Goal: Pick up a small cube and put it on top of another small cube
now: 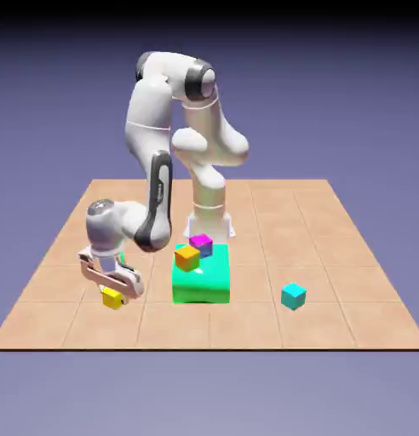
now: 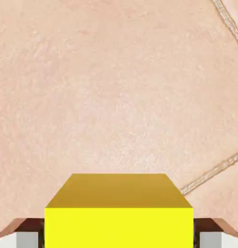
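Observation:
The small yellow cube (image 1: 112,297) rests on the tiled table at the exterior view's left, with my gripper (image 1: 113,294) lowered over it. In the hand view the yellow cube (image 2: 119,213) fills the bottom middle, and a grey fingertip (image 2: 27,239) presses against each of its sides, so the gripper (image 2: 119,240) is shut on it. The small cyan cube (image 1: 293,295) stands alone on the table at the exterior view's right, well apart from the gripper.
A large green block (image 1: 201,277) lies in the middle of the table between the two small cubes. An orange cube (image 1: 186,257) and a magenta cube (image 1: 201,245) sit on top of it. The arm's base (image 1: 209,223) stands behind the block.

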